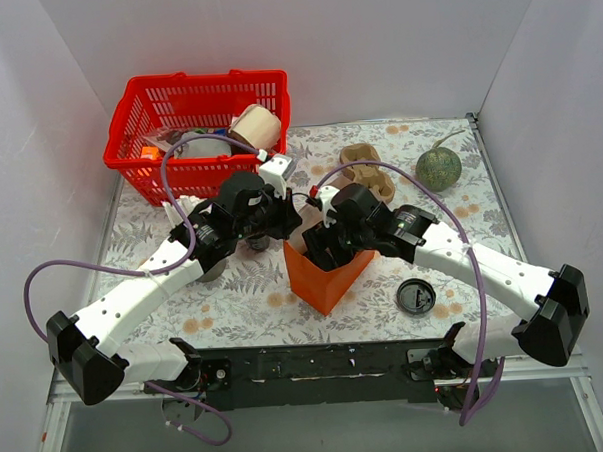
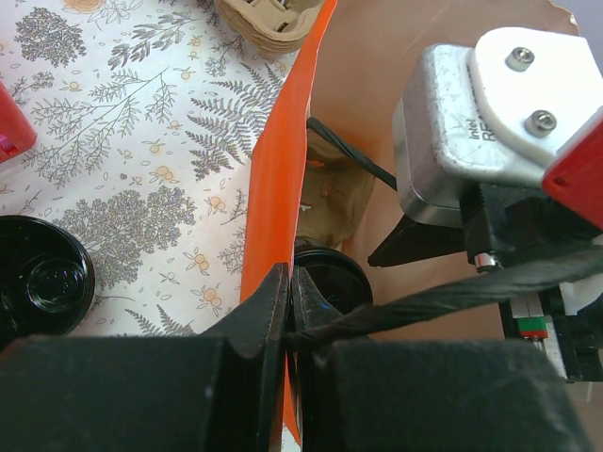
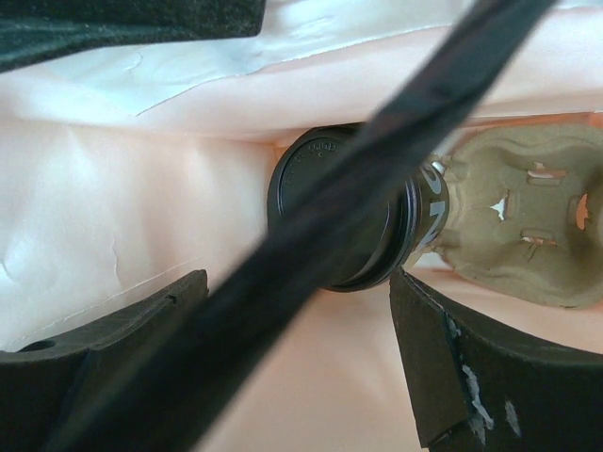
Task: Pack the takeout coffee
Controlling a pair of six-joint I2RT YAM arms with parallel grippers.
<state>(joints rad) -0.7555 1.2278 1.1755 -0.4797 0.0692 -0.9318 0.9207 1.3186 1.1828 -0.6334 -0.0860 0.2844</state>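
Currently the left pincer (image 2: 290,282) is clamped tight on the rim of the orange paper bag (image 2: 278,160), the wall squeezed flat between both fingers. Down inside that bag, the right pincer (image 3: 300,282) stands spread wide and grips nothing. Just beyond its fingertips, centred between them, sits the small round black takeout coffee cup (image 3: 300,188), lid on, touching a brown moulded cardboard cup tray (image 3: 528,226) that lies farther along toward one finger's side. A black braided cable (image 3: 443,85) crosses in front of the cup, close to the pincer's camera.
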